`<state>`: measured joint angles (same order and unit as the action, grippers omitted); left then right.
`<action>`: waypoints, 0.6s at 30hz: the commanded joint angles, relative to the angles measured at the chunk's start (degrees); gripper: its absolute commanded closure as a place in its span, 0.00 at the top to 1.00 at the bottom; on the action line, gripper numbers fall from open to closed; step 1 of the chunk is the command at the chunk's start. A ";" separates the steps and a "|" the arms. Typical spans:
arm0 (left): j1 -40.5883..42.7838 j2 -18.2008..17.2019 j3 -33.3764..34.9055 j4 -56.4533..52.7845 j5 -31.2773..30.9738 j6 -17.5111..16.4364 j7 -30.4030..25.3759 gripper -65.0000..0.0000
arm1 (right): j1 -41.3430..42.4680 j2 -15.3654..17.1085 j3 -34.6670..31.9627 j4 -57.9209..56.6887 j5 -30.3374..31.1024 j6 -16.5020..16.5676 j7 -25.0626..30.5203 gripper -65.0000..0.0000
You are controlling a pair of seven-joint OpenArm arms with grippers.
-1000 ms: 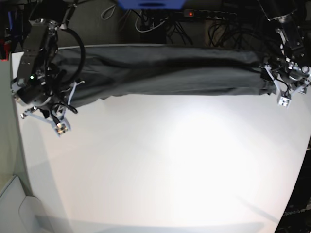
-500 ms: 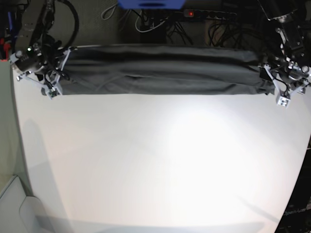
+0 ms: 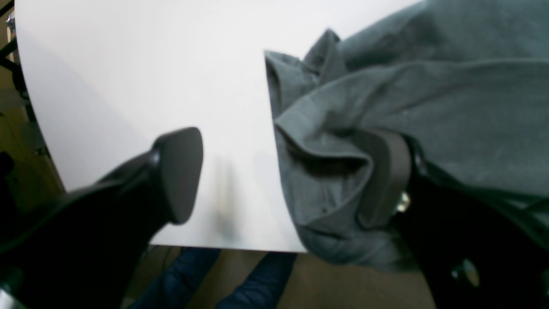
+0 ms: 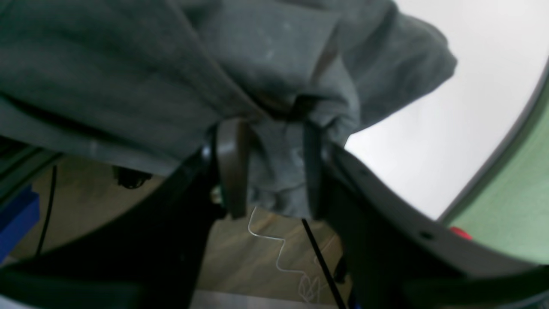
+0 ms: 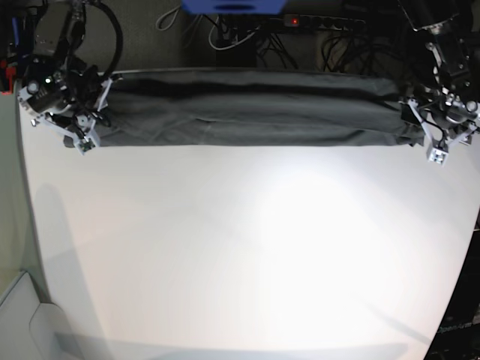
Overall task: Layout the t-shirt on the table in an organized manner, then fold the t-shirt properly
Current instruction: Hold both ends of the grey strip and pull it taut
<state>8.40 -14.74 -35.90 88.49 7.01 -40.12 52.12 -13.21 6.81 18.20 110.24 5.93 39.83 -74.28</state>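
The dark grey t-shirt [image 5: 255, 109] lies stretched in a long folded band across the top of the base frame, along the far edge of the white surface [image 5: 247, 247]. At the upper right, the left end effector [image 3: 283, 176] stands wide open at the shirt's end; one finger [image 3: 384, 176] touches bunched cloth, the other hangs over bare surface. At the upper left, the right end effector [image 4: 270, 169] is partly open, with cloth bunched between its fingers; whether it grips cannot be told.
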 commanded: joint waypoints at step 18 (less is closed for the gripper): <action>-0.10 4.76 -4.41 0.52 0.34 0.12 1.02 0.81 | 0.42 0.53 0.13 0.93 0.09 0.17 0.48 0.37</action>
<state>8.25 -9.98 -40.42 88.88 7.07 -39.05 51.77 -13.21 6.79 18.20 110.24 5.98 39.83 -74.28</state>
